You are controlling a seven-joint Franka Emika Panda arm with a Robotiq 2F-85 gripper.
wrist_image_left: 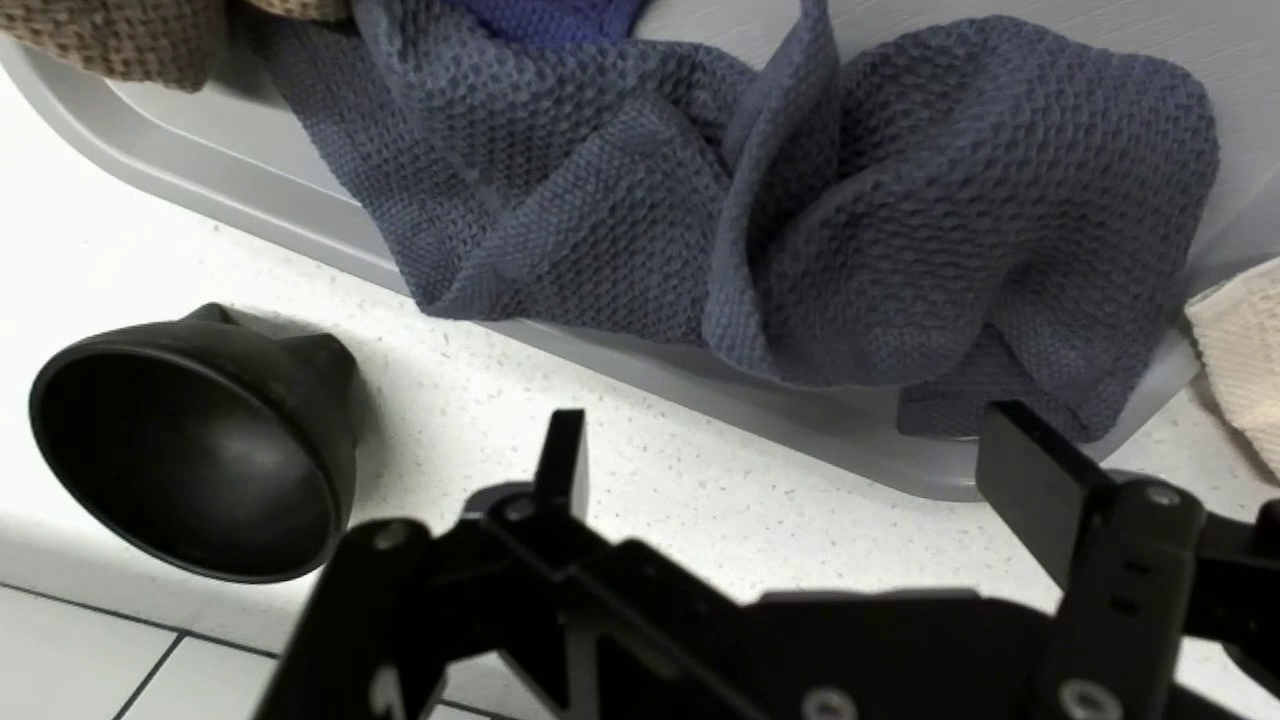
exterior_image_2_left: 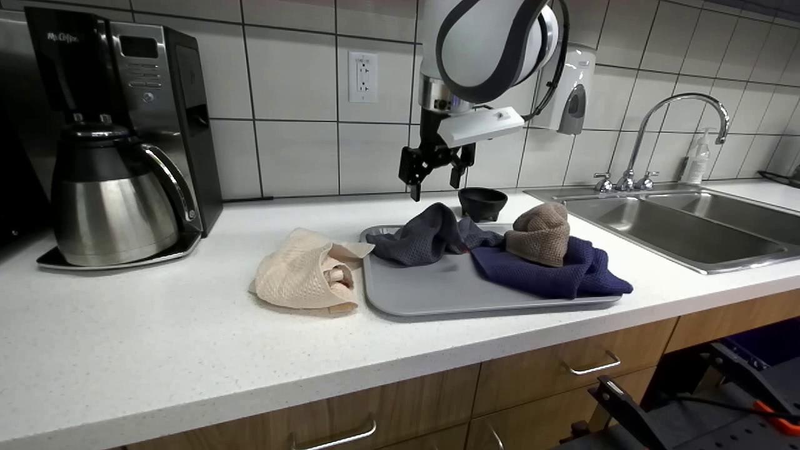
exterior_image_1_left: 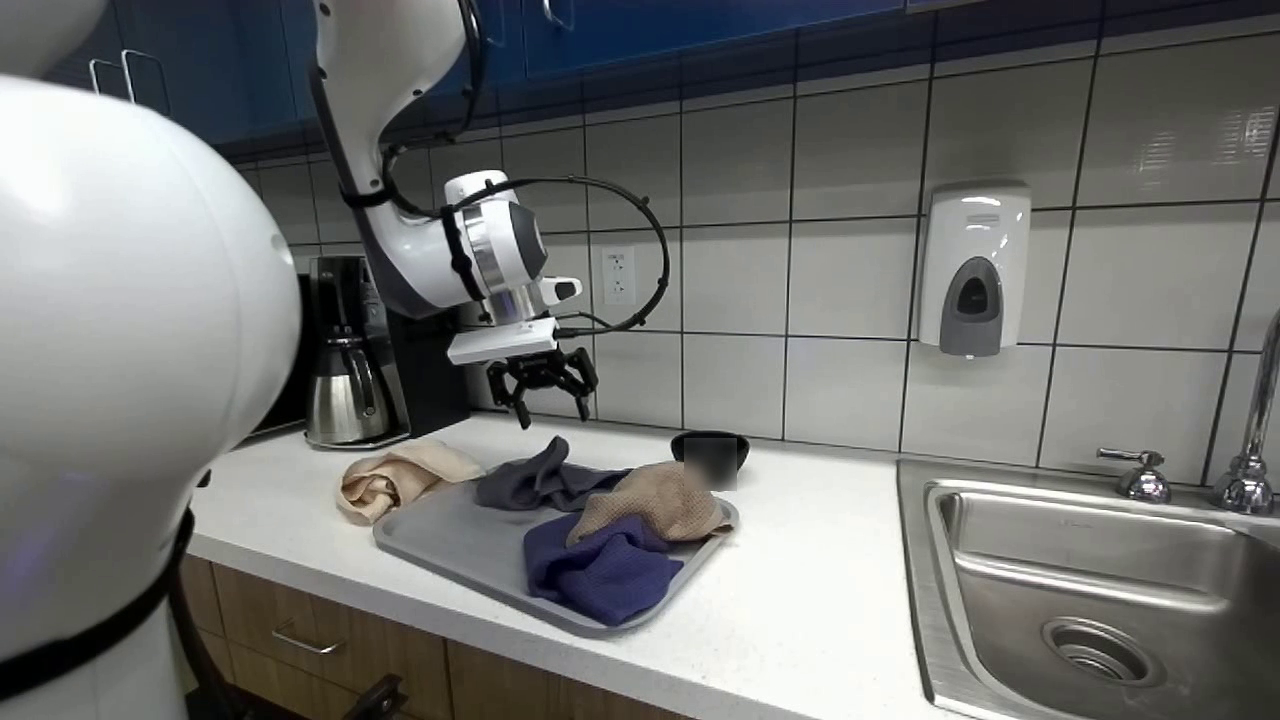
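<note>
- The robot's 2 fingers (wrist_image_left: 1035, 475) are standing wide apart, and the white counter (exterior_image_2_left: 187, 350) is showing between them in the wrist view.
- They are hanging in the air, near the dark gray cloth (wrist_image_left: 620, 220) but apart from it.
- This cloth is lying rumpled on the gray tray (exterior_image_2_left: 431, 290), along the side nearest to the tiled wall (exterior_image_1_left: 850, 270); in the wrist view its edge is passing over the tray's rim.
- On the same tray, the purple-blue cloth (exterior_image_2_left: 587, 275) and the brown cloth (exterior_image_2_left: 539, 237) are resting, and these 2 are touching each other.
- The beige cloth (exterior_image_2_left: 300, 278) is lying bunched on the counter, just beside the tray, with 1 corner reaching the rim.
- The black bowl (wrist_image_left: 200, 440) is standing between the tray and the tiled wall, on the counter.
- The coffee maker (exterior_image_2_left: 150, 112) is standing near the beige cloth, and the metal carafe (exterior_image_2_left: 115, 212) is sitting in it.
- The steel sink (exterior_image_1_left: 935, 580) is lying apart from the tray, and the soap dispenser (exterior_image_1_left: 975, 250) is hanging on the wall near it.
</note>
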